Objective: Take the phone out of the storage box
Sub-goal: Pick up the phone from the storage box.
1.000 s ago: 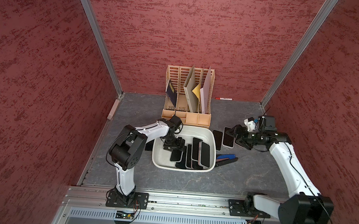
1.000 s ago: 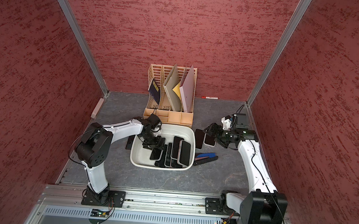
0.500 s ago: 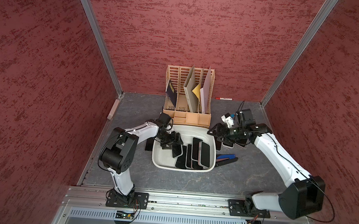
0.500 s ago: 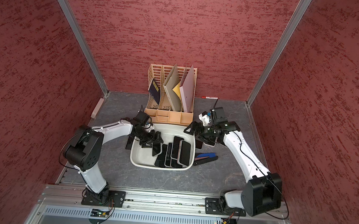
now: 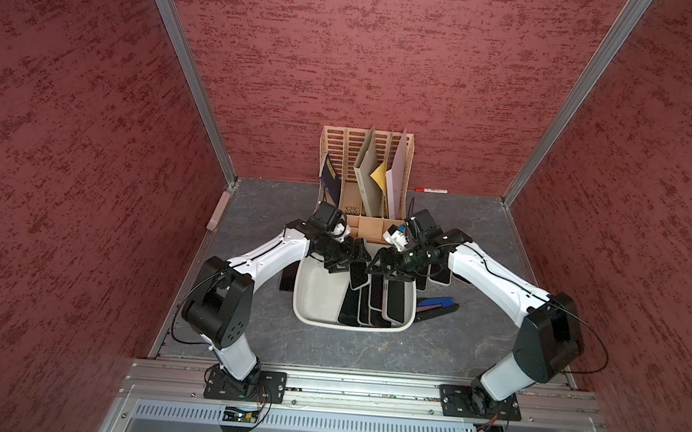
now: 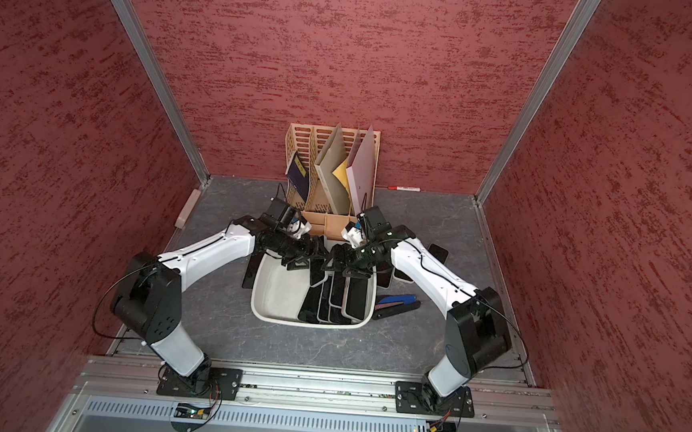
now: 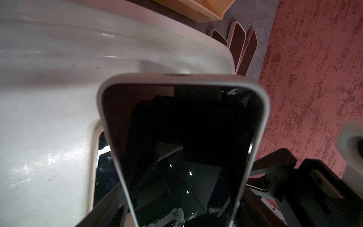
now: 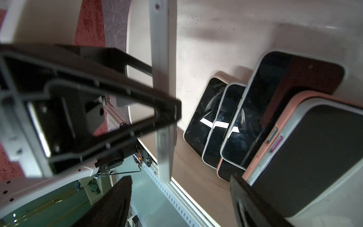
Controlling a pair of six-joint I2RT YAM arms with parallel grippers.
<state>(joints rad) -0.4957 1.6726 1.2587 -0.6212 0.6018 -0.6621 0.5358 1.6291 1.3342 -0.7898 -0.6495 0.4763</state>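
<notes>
So, both arms are crowded over the far end of the box

Right behind the two wrists stands the file rack (image 5: 336,145) with its folders, just beside the storage box (image 5: 315,302), so that end is tight. Around the box on the table are a few loose phones (image 5: 440,275) on its right side (partly hidden under the right arm) and a blue tool (image 5: 438,305) near them. A dark phone (image 5: 287,277) lies just beside its left wall, and a red marker (image 5: 431,189) by the back wall.

The left gripper (image 5: 347,259) is clamped on the phone (image 7: 186,137), held tilted over the box's far end. I can't tell if it's clear of the rest. The right gripper (image 5: 388,269) faces it nose to nose, jaws spread with nothing between them.

Inside the box, the other phones (image 5: 375,306) lie overlapping in a row, mostly on its right half.
</notes>
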